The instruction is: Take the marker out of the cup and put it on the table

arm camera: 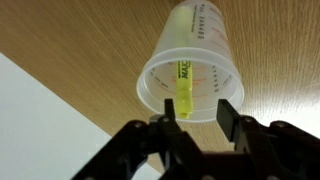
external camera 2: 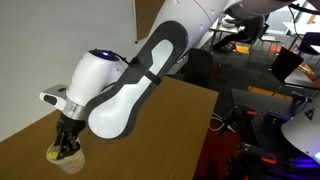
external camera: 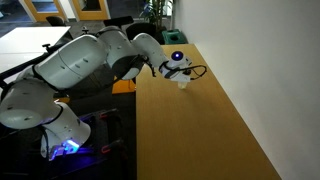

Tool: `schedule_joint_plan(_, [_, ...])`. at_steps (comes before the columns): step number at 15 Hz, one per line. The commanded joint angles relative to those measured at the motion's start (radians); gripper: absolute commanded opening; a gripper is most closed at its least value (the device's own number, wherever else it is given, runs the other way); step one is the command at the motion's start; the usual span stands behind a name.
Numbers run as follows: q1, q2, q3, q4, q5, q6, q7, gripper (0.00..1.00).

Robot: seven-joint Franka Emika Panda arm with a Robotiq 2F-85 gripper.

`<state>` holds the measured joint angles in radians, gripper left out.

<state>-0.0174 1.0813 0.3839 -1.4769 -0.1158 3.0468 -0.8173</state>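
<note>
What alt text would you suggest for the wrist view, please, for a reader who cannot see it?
A yellow-green marker stands inside a translucent cup on the light wooden table, seen from above. The gripper, its two black fingers apart, sits at the bottom edge, just at the cup's near rim.

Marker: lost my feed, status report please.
Gripper open, over cup rim. Marker inside cup, ungripped. Nothing blocking on table.

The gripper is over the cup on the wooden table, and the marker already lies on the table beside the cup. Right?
Not quite: the marker is inside the cup, not on the table, as the wrist view shows. The gripper is over the cup on the wooden table.
</note>
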Motion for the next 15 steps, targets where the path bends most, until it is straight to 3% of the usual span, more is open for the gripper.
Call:
schedule_joint_plan(1, [0.008,0.033,0.000,0.068,-0.027,-0.046,0.043,0.50])
schedule_joint_plan(10, [0.003,0.091,0.016,0.150,-0.015,-0.108,0.024,0.45])
schedule_joint_plan(12, [0.001,0.103,0.021,0.166,-0.012,-0.124,0.018,0.33])
schedule_joint_plan(13, [0.000,0.109,0.025,0.175,-0.010,-0.133,0.015,0.18])
schedule_joint_plan(15, [0.000,0.121,0.031,0.193,-0.007,-0.146,0.011,0.07])
